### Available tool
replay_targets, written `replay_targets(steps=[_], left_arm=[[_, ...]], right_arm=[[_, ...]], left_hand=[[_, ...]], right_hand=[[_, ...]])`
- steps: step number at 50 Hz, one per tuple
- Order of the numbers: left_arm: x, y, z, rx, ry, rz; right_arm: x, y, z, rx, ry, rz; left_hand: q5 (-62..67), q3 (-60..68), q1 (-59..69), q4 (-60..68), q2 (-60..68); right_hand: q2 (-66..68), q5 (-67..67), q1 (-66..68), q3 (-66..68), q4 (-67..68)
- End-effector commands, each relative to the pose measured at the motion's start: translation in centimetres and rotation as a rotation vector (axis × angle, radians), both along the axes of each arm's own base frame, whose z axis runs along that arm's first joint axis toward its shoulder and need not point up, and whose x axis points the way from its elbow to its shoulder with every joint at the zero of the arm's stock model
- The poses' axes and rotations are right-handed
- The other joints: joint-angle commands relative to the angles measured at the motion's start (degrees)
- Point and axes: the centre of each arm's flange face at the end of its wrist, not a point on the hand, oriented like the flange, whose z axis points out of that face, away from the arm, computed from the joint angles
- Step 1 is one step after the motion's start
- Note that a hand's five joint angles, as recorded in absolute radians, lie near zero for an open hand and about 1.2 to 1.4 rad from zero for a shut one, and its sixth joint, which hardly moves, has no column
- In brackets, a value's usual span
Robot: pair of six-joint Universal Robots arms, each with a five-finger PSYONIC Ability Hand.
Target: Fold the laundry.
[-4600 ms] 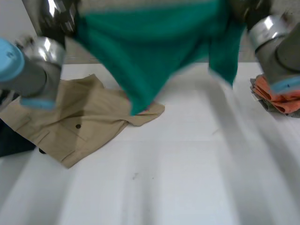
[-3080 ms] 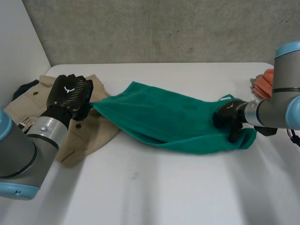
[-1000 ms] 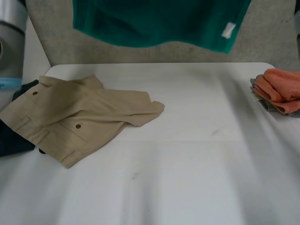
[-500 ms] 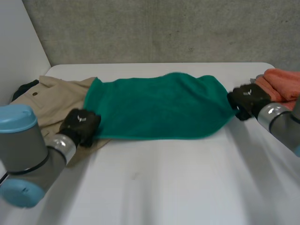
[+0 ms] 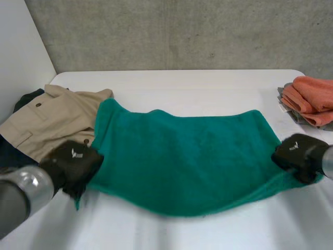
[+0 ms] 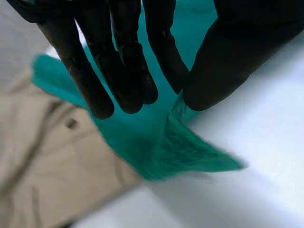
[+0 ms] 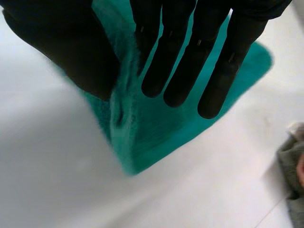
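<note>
far left on white counter (image 5: pixel 208 83): dark garment (image 5: pixel 9 156) tucked partly under crumpled beige garment (image 5: pixel 49 117), buttons showing. left hand (image 5: pixel 73 164) at near left corner of green towel (image 5: pixel 182 161), just beside beige garment's near edge. in left wrist view, fingers (image 6: pixel 121 66) nearly straight, thumb (image 6: pixel 228 61) closed toward them, towel corner drawn up into the gap and apparently pinched there, contact point itself hard to see. rest of that corner hanging in the air below fingertips, beige garment beside it. green towel spread across middle of counter, long side running left to right, far left corner lying over beige garment, near edge curving between the two hands. right hand (image 5: pixel 296 153) at near right corner of towel. in right wrist view, fingers (image 7: pixel 180 57) straight and slightly spread, thumb (image 7: pixel 61 52) pressed against a ridge of towel lifted between thumb and fingers, so clamped on the cloth. far right: folded orange cloths (image 5: pixel 312 96) stacked on grey cloth (image 5: pixel 291 113), apart from towel, beyond right hand.
</note>
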Motion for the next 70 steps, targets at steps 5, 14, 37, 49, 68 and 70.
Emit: replay_targets(steps=[5,14,37,49,68,70], left_arm=[[-3.8,-9.3,-1.2,-0.329,0.085,0.015],[-6.5,-17.1,-2.1,-0.535,0.136,0.010],[-10.7,-21.5,-4.7,-0.606,0.188,-0.031],[-8.8,-20.4,-0.4,-0.632,0.272,0.058],[-5.0,-14.6,1.1,-0.293,0.274,0.195],[-4.7,-14.1,0.1,-0.257,0.254,0.201]], right_arm=[[3.1,-7.6,-0.8,-0.275,-0.238,-0.118],[4.8,-13.6,-1.6,-0.546,-0.332,-0.217],[8.4,-17.3,-6.7,-0.634,-0.267,-0.270],[7.9,-16.2,-3.0,-0.595,-0.391,-0.269],[5.1,-12.6,1.1,-0.339,-0.418,-0.284],[4.2,-12.4,1.4,-0.327,-0.412,-0.307]], left_hand=[[14.4,11.5,13.7,11.0,11.2],[14.4,11.5,13.7,11.0,11.2],[-55.6,-58.5,-56.3,-59.0,-58.8],[-55.6,-58.5,-56.3,-59.0,-58.8],[-55.6,-58.5,-56.3,-59.0,-58.8],[-55.6,-58.5,-56.3,-59.0,-58.8]], right_hand=[[12.3,12.8,15.1,11.9,11.3],[12.3,12.8,15.1,11.9,11.3],[-57.7,-57.2,-54.9,-58.1,-58.7],[-57.7,-57.2,-54.9,-58.1,-58.7],[-57.7,-57.2,-54.9,-58.1,-58.7],[-57.7,-57.2,-54.9,-58.1,-58.7]])
